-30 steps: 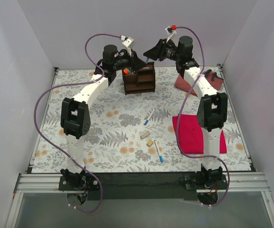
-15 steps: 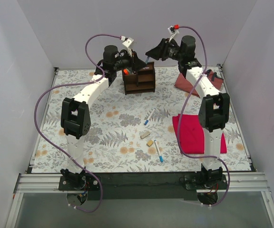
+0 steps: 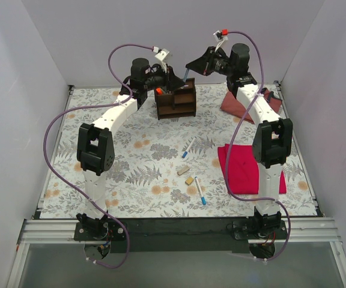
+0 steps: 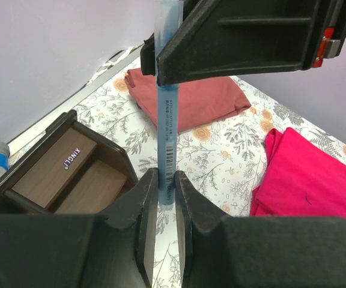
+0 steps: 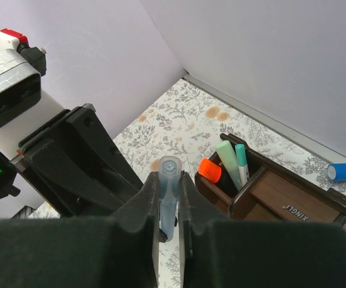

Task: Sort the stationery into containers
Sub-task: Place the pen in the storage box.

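A blue marker (image 3: 186, 73) stands upright above the dark brown organiser (image 3: 176, 99), held at both ends. My left gripper (image 3: 178, 80) is shut on its lower end; the left wrist view shows the barrel (image 4: 167, 114) between the fingers (image 4: 166, 180). My right gripper (image 3: 192, 64) is shut on its cap end (image 5: 170, 167). An orange marker (image 5: 209, 170) and two green ones (image 5: 229, 158) stand in an organiser compartment (image 5: 281, 195). Two pens (image 3: 188, 146) (image 3: 200, 191) and two tan erasers (image 3: 183, 171) (image 3: 189, 180) lie mid-table. A short blue cylinder (image 5: 343, 171) lies behind the organiser.
A flat red cloth (image 3: 245, 171) lies at the right under the right arm. A reddish-brown bag (image 3: 238, 103) sits at the back right, also in the left wrist view (image 4: 188, 99). White walls close in the table at back and sides.
My right gripper has drifted slightly up and to the right with the marker's cap end. The left gripper and the organiser have hardly moved.
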Tool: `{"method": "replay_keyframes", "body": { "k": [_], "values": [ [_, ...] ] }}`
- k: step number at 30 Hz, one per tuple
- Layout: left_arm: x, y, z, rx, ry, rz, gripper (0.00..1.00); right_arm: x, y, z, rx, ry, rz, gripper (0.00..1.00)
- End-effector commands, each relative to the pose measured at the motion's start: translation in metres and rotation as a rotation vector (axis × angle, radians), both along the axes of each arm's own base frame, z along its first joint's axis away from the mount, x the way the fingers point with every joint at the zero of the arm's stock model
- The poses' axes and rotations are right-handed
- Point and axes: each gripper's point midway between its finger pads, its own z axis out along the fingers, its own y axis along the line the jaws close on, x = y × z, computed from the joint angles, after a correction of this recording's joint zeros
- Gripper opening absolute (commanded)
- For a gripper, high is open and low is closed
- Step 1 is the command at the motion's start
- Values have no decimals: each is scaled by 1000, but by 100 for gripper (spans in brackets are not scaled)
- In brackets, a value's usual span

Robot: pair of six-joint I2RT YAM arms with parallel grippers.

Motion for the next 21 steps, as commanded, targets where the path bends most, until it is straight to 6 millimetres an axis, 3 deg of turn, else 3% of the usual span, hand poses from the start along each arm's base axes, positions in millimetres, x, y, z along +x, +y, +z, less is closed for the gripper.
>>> {"method": "replay_keyframes", "body": {
  "k": [1,2,5,6,7,8,9,10,11,12,13,14,15,16,17,18,21],
  "values": [
    [0,9,24,-6,-57,34,6,-11,-1,30,-5,-119,35,1],
    [1,11,22,0,-51,51,26,-10,-1,30,-8,-132,42,1],
    [6,27,29,42,-77,132,43,-2,2,32,-24,-193,57,1],
    [5,34,27,60,-79,153,62,-1,3,33,-27,-208,60,1],
    [1,46,45,60,-107,192,78,5,4,33,-32,-230,58,1],
    [1,62,52,67,-125,222,78,6,7,31,-37,-244,63,1],
    [-5,75,33,96,-71,243,78,7,9,31,-41,-258,65,1],
    [-7,87,35,101,-71,276,79,11,10,28,-53,-290,63,1],
    [-11,114,50,101,-88,362,79,12,14,30,-53,-324,51,1],
    [-13,128,50,111,-85,414,79,13,17,30,-56,-346,50,1],
    [-19,143,29,139,-45,461,79,18,21,22,-74,-377,50,1],
    [-20,172,40,145,-71,575,79,17,29,23,-80,-408,54,1],
    [-22,185,38,154,-73,626,80,19,34,19,-92,-426,51,1],
    [-25,197,19,182,-42,660,80,22,38,14,-104,-441,32,1],
    [-25,212,16,197,-33,705,79,20,47,13,-119,-504,34,1],
    [-28,221,14,209,-28,735,79,19,52,4,-131,-513,38,1],
    [-37,230,-2,231,0,748,77,16,69,0,-154,-590,41,1]
  ]
}}
